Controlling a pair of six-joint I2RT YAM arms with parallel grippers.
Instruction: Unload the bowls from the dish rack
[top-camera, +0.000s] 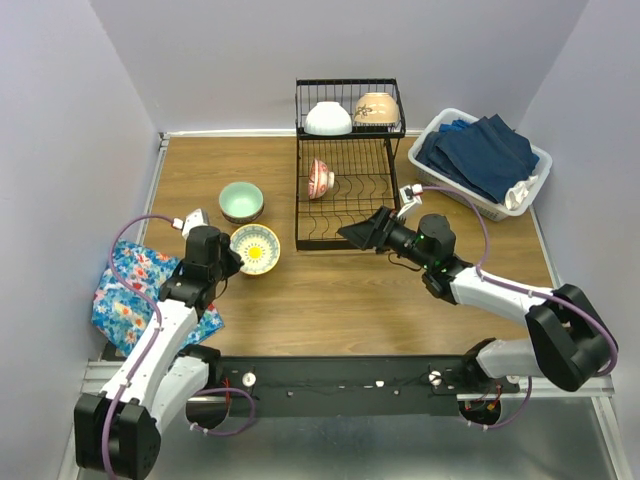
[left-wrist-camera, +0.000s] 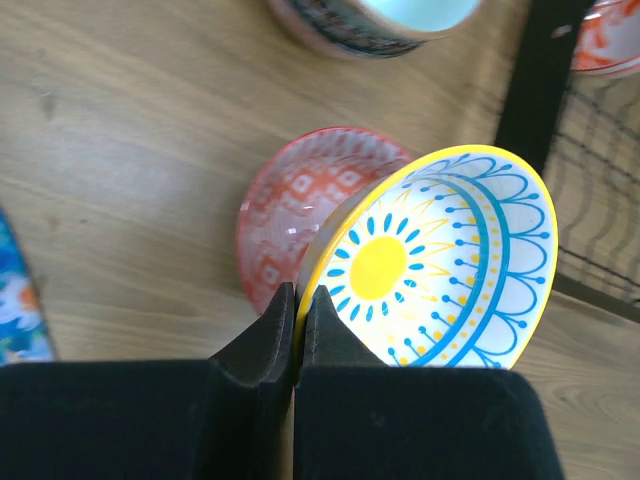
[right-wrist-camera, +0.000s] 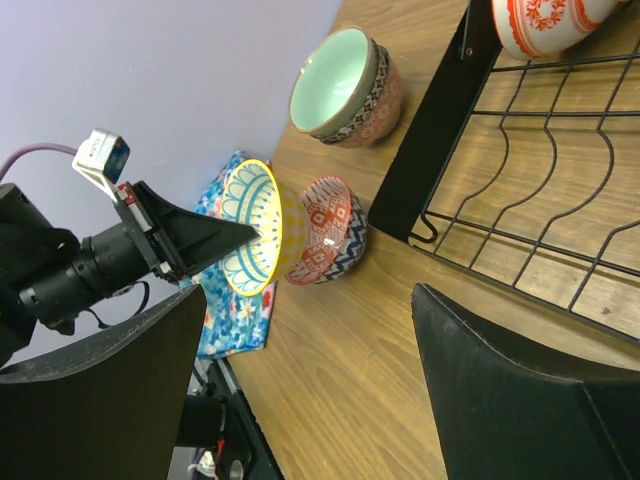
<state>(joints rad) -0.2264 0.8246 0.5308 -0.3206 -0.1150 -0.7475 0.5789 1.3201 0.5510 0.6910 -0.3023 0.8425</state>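
Left of rack (top-camera: 300, 195) | left hand (left-wrist-camera: 301, 300) pinched yellow bowl (left-wrist-camera: 430, 260) by rim, tilted, likely for stacking on red bowl (left-wrist-camera: 290, 210) | right hand (top-camera: 355, 232) wide, empty

On the desk (top-camera: 380, 290), the rack (top-camera: 350, 133) stands at the back, a basket (top-camera: 543, 160) right of it, bowls (top-camera: 241, 200) left.
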